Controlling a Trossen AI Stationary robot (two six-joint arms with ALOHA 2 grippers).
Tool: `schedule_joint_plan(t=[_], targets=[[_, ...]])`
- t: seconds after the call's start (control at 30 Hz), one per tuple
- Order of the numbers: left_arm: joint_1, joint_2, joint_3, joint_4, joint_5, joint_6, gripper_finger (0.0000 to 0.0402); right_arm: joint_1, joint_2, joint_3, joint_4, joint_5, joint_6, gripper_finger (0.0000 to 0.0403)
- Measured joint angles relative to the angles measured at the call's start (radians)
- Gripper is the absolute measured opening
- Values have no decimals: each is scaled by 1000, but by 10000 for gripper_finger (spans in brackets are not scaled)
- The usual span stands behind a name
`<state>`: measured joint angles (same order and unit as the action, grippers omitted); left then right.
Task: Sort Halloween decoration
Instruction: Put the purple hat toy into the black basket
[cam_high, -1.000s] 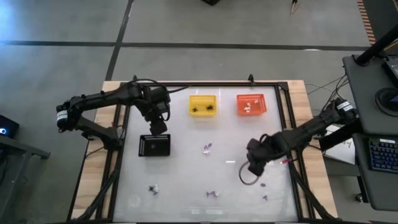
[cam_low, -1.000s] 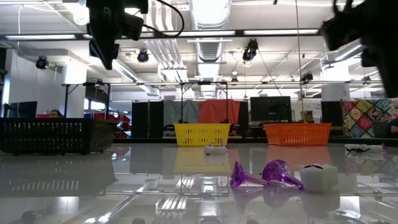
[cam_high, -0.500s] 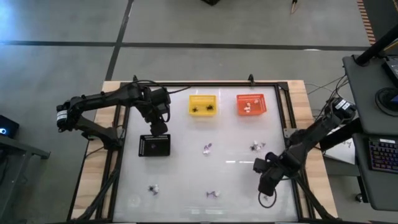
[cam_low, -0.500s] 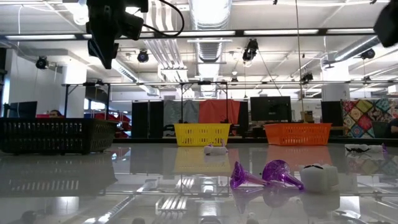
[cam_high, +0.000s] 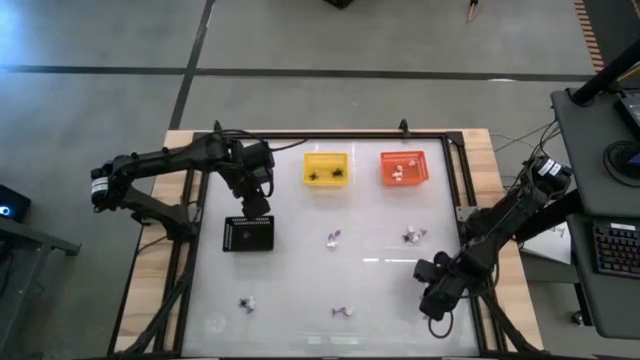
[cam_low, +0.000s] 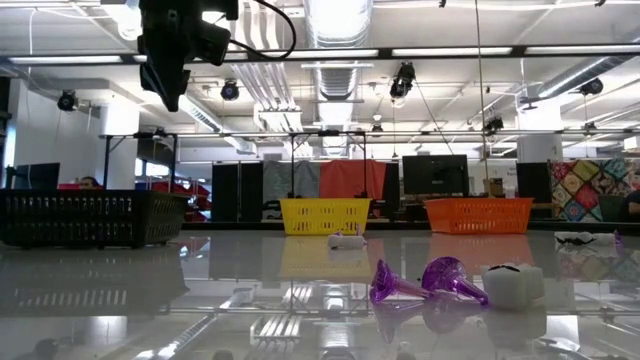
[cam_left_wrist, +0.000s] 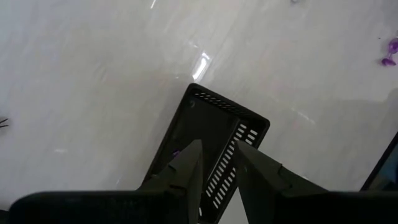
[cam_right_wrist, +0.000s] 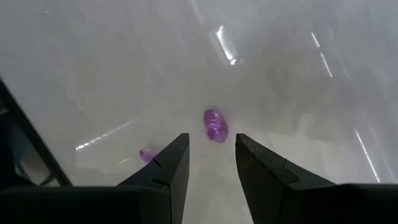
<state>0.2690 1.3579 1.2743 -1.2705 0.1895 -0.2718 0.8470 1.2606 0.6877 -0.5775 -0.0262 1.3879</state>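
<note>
Your right hand (cam_right_wrist: 211, 163) hangs low over the tabletop (cam_high: 370, 270) near its right edge, toward the front right corner, fingers parted with nothing between them, and a purple trinket (cam_right_wrist: 215, 124) lies just ahead of the gap with a smaller purple piece (cam_right_wrist: 147, 154) off to one side. The risk here is a miss: the trinket is tiny and looks smooth, so if you close slightly off centre one finger will likely nudge it and send it skidding across the glossy surface, possibly toward the frame at the right edge. Dropping too fast could also jam the fingertips into the tabletop. Your left hand (cam_left_wrist: 217, 163) waits above the black tray (cam_high: 248, 234) near the left edge, fingers slightly apart and empty; a purple speck shows inside the tray beside the left finger. The other decorations are scattered: a purple one (cam_high: 333, 238) mid-tabletop, a pale one (cam_high: 411, 236) to its right, a pair (cam_high: 246, 304) near the front left and purple cones (cam_high: 343, 312) at the front edge, while some already sit in the yellow basket (cam_high: 326, 168) and the orange basket (cam_high: 404, 168) along the back edge. Swinging the right arm carelessly toward the tray could sweep the loose pieces aside.
</note>
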Motion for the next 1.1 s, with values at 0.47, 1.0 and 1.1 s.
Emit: schedule_joint_plan(t=[0.47, 1.0, 1.1], targets=[[0, 0, -1, 17, 0, 0, 75, 0, 19, -40, 45, -1, 25, 121], [0, 0, -2, 46, 0, 0, 75, -1, 121, -39, 82, -25, 7, 54], [0, 0, -2, 49, 0, 0, 75, -1, 111, -39, 84, -27, 7, 22]])
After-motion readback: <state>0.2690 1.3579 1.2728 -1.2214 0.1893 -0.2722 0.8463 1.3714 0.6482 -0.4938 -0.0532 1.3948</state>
